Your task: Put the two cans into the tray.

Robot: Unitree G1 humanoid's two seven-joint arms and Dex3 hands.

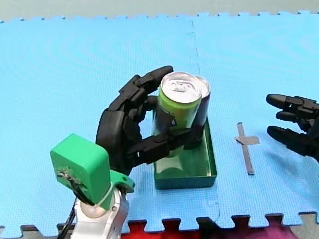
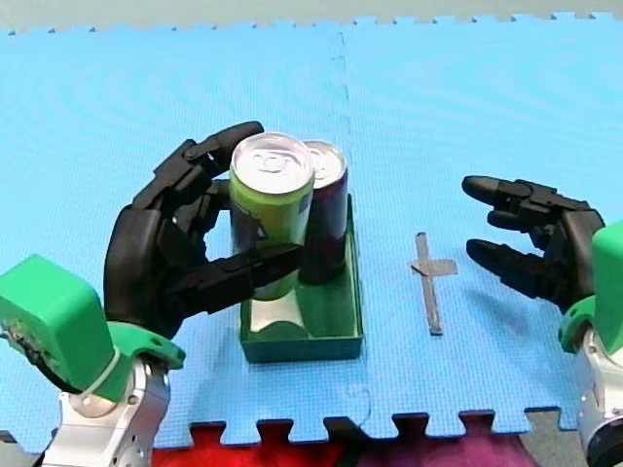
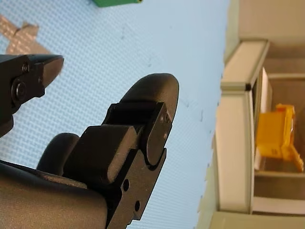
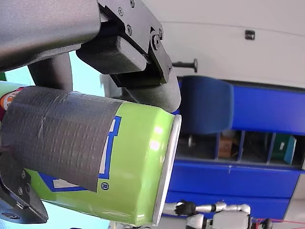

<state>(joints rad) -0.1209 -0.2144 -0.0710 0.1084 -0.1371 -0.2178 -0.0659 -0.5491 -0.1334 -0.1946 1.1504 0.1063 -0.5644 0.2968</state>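
Nearest, by the mat's front edge – left hand (image 2: 156,258): black, blocky, jointed; fingers and thumb clasped round the lime-green aluminium can (image 2: 271,209).
Shallow green rectangular tray (image 2: 302,347): under the left hand's fingers.
Lime-green can: smooth cylinder over the tray, shiny silver top, dull grey tape patch (image 4: 62,138); lifted off the tray floor.
Grey tape cross (image 2: 429,282): flat on the blue foam mat (image 2: 487,97), between the hands.
Right hand (image 2: 531,243): empty, well apart from the tray.
Dark purple can (image 2: 328,219): upright in the tray, just beyond the held one.
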